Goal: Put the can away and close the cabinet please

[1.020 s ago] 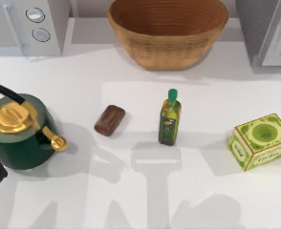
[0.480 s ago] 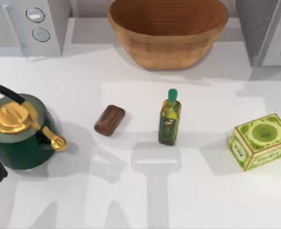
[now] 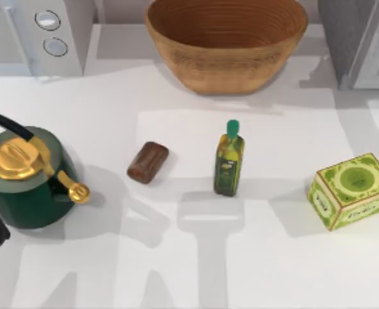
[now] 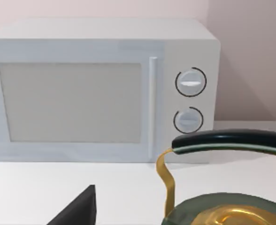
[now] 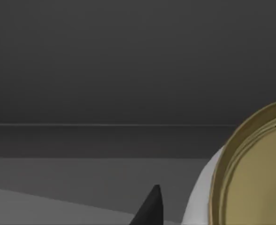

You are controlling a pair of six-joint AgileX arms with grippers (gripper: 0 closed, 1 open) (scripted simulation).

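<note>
So the can [image 3: 148, 162] is at the right gripper, up by the cabinet. Left arm sits at the left edge; can't tell either gripper's state.

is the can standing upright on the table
No, the can is off the table, at the right gripper by the cabinet.
</note>
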